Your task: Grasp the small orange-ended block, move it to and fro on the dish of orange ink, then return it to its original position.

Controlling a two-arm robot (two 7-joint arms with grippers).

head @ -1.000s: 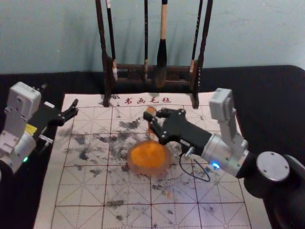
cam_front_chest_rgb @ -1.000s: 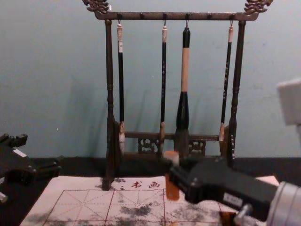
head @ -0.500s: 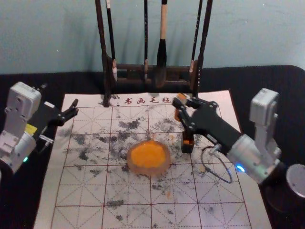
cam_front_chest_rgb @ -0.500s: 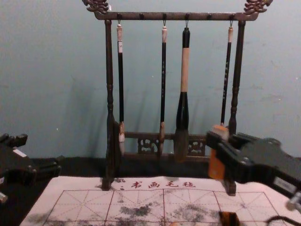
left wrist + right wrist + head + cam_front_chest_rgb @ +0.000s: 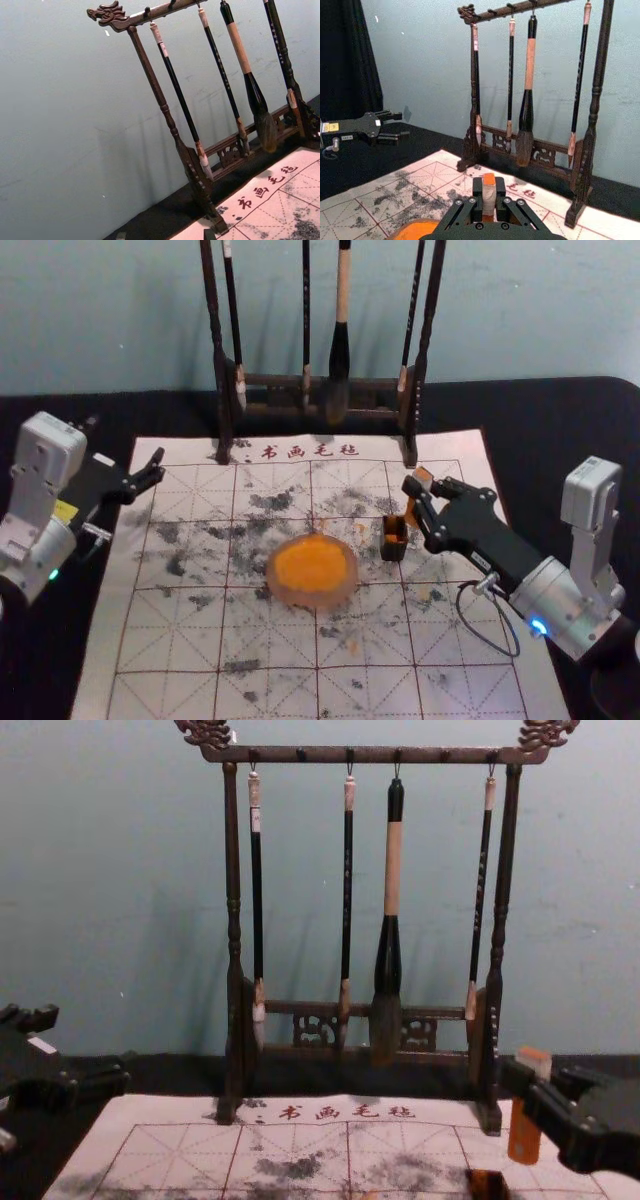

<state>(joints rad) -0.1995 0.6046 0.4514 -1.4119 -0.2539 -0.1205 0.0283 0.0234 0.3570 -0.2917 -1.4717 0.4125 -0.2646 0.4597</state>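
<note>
Evidently the return leg is in hand, as I judge it; the right gripper [image 5: 426, 483], over the right side of the gridded calligraphy felt [image 5: 270, 640], has its fingers closed on the small orange-ended block [image 5: 524, 1135], pinched about its pale middle, with the orange lower end hanging free and the whole a little tilted; it is well away from the round dish of orange ink [image 5: 313, 570], and just beyond and to the right of the dark open-topped holder [image 5: 394, 538], whose inside is stained orange. That holder is, I take it, the block's original place, though nothing here proves it; how high the block hangs above the felt I cannot tell for certain. What comes next should be a small shift back toward the holder; then the block squared upright over the opening, let down slowly and released only once it is seated; the fit looks snug, so a slanted entry could catch the rim or tip the holder, and the inky end might smear the felt if carried too low. As for the left gripper [image 5: 158, 465], it is parked at the left side, fingers spread with nothing between them; none of this asks for it.
</note>
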